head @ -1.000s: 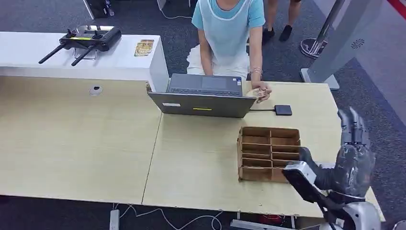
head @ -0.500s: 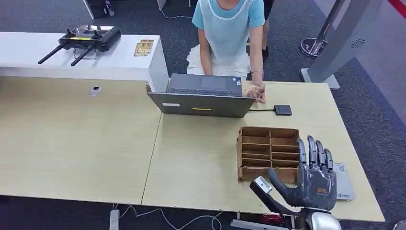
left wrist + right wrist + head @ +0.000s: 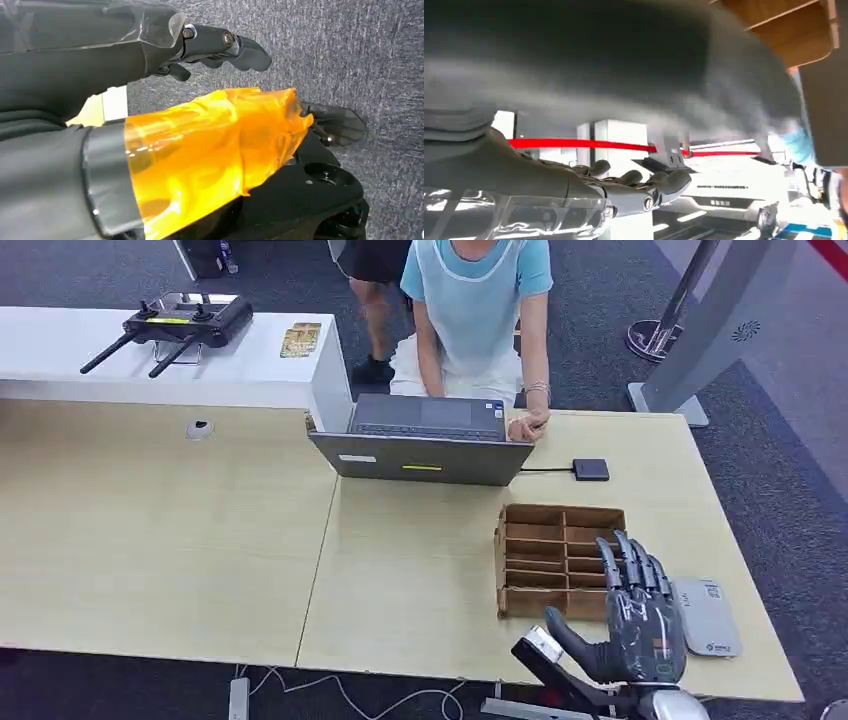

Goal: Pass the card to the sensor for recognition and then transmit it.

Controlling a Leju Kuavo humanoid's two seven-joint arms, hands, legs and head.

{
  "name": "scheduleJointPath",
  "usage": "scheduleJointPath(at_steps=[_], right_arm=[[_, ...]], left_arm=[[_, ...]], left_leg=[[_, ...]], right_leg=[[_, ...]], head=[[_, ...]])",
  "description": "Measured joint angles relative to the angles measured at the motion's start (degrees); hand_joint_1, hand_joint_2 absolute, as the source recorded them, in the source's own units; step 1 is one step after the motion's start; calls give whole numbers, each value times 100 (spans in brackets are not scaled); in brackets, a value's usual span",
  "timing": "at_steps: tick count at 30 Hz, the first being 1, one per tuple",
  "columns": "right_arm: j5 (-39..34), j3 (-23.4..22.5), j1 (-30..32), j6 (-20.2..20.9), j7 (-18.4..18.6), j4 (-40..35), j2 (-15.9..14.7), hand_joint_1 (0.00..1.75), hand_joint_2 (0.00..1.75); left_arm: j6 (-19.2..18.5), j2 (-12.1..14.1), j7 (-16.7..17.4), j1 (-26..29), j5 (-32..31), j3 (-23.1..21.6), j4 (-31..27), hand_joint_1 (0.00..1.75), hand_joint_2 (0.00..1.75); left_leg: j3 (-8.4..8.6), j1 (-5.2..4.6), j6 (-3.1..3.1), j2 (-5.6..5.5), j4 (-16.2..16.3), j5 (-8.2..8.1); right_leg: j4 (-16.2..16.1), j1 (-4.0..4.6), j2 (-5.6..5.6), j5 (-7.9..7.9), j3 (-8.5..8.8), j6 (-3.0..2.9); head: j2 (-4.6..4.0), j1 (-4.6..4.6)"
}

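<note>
Your right hand (image 3: pixel 640 625) hovers over the near right part of the table (image 3: pixel 420 570), fingers spread and straight, thumb out to the left, grasping nothing. Its fingertips overlap the right side of the brown divided tray (image 3: pixel 560 558). The card (image 3: pixel 706 617) lies flat on the table just to the right of that hand, apart from it; it is pale grey with a small mark at each end, but the print is too small to read. The black sensor (image 3: pixel 591 469) sits farther back, cabled to the laptop (image 3: pixel 425 440). Your left hand (image 3: pixel 220 45) hangs over carpet, its fingers loosely curled around nothing, an orange wrap on the thumb.
</note>
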Motion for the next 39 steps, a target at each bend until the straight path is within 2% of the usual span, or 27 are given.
scheduleJointPath(at_steps=[4,9,26,29,33,39], right_arm=[[89,-155,72,77,-79,-18,129,0,175],[535,-289,132,181,11,26,197,0,175],[726,-306,77,289,74,324,258,0,175],[785,-280,6,262,157,418,260,0,175],[798,-184,-116,243,492,562,243,0,175],[798,-127,-314,140,542,752,212,0,175]], left_arm=[[-2,-2,-2,-1,0,13,0,0,0],[-2,0,-2,0,-2,13,0,0,0],[-2,0,2,-1,-35,13,0,0,0],[-9,0,0,-2,-42,13,0,0,0],[-9,0,2,-2,-48,13,0,0,0],[-17,0,9,-2,-101,13,0,0,0]], left_leg=[[0,0,0,0,0,0],[0,0,0,0,0,0],[-1,0,0,0,0,0],[-1,0,0,0,0,0],[-1,0,0,0,0,0],[-1,0,0,1,0,0]], right_leg=[[0,0,0,0,-1,0],[0,0,1,0,-1,0],[0,0,0,0,0,0],[0,0,1,0,0,0],[1,0,0,0,0,0],[1,0,1,0,0,0]], head=[[2,0],[0,0],[2,0],[2,0],[2,0],[2,0]])
